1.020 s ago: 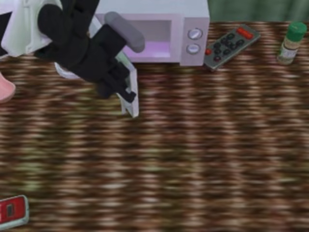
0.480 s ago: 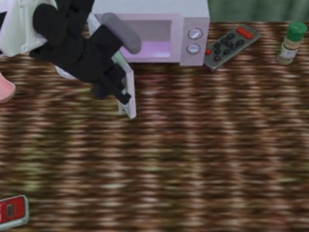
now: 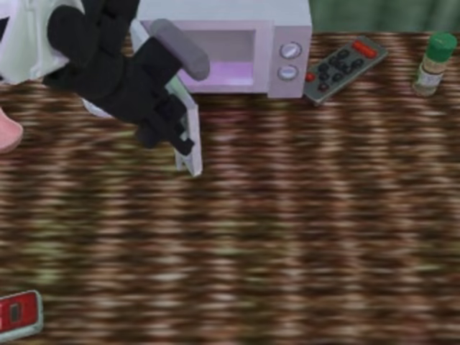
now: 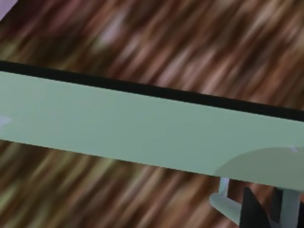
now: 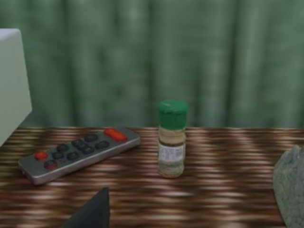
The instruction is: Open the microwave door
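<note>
The left end effector [image 3: 185, 146] sits at the free edge of the microwave door [image 3: 192, 133], its dark fingers pinched on the slim handle there. The door stands swung out from the microwave [image 3: 237, 43], roughly square to its front, leaving the pale lavender cavity exposed behind and to the right of the end effector. In the left wrist view the door's edge fills the frame as a pale green band [image 4: 142, 128] with a dark rim, one fingertip [image 4: 251, 213] showing beside the handle.

Against half a second ago, nothing has visibly shifted; a second ago the door's free edge and the end effector sat slightly further right, so the door has opened a little more.

Further right of the end effector, past the microwave's knobs, lie a grey remote [image 3: 345, 68] with red buttons and a green-capped spice jar [image 3: 434, 63]; its label cannot be read. A red device [image 3: 18, 315] lies near the bench's [image 3: 302, 237] front left corner, a pink object [image 3: 7, 133] at its left edge. Nothing blocks the door's swing.

The right end effector is out of the top view; whether it is wide or narrow cannot be told.
</note>
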Available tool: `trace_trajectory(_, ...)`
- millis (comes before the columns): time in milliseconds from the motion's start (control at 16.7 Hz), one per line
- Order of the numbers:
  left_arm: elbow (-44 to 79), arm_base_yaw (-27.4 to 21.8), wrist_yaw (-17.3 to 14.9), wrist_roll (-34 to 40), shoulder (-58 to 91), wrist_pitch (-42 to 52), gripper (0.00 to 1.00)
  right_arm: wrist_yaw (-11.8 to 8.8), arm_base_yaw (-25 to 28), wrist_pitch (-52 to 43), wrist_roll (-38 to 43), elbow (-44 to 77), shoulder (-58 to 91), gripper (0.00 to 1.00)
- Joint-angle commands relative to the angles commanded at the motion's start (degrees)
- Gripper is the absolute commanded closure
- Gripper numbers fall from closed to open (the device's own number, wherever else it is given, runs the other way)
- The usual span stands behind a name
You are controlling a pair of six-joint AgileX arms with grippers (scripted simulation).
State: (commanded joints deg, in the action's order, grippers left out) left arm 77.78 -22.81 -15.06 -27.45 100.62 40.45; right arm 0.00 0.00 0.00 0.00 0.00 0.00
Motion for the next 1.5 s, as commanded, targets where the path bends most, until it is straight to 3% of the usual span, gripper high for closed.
trace_trajectory(720, -0.08, -0.14, -0.29, -0.05, 0.06, 0.08, 1.00, 0.00, 0.00, 0.00, 0.00, 0.00, 0.00, 0.00)
trace_trajectory(1260, -0.34, 4.29, -4.88, -10.91, -0.63, 3.58, 1.00, 0.00, 0.00, 0.00, 0.00, 0.00, 0.00, 0.00)
trace_trajectory(1500, -0.37, 4.45, -5.07, -11.33, -0.65, 3.73, 1.00, 0.00, 0.00, 0.00, 0.00, 0.00, 0.00, 0.00)
